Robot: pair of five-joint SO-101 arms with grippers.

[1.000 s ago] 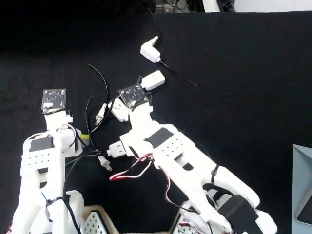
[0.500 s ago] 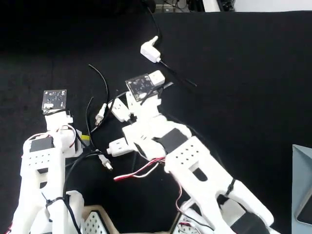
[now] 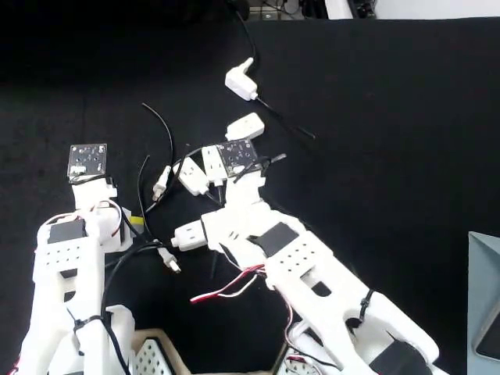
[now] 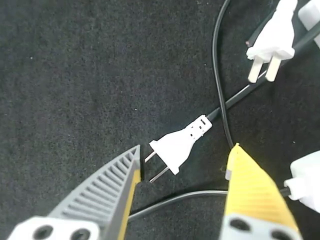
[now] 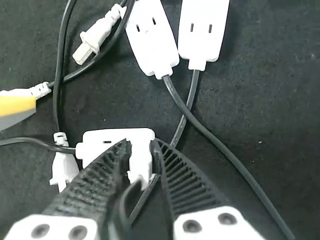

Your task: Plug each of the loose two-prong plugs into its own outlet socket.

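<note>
A white two-prong plug [image 4: 177, 147] lies on the black cloth between the fingers of my open left gripper [image 4: 186, 149], its prongs toward the grey finger. A second plug [image 4: 272, 42] lies farther off, also seen in the high view [image 3: 160, 186]. My right gripper [image 5: 140, 145] is shut on a white plug at the end of a white outlet socket [image 5: 117, 142], which sits in the high view [image 3: 191, 234] beside the first plug [image 3: 166, 260]. Two more sockets [image 5: 150, 42] [image 5: 205, 30] lie side by side beyond it.
Another white socket [image 3: 244, 125] and a white angled adapter [image 3: 241, 82] lie farther back. Black cords loop between the plugs and sockets. A grey bin [image 3: 484, 297] stands at the right edge. The cloth to the right is open.
My right arm has moved its wrist slightly right and nearer, uncovering more of the socket at the back. The left arm has kept still.
</note>
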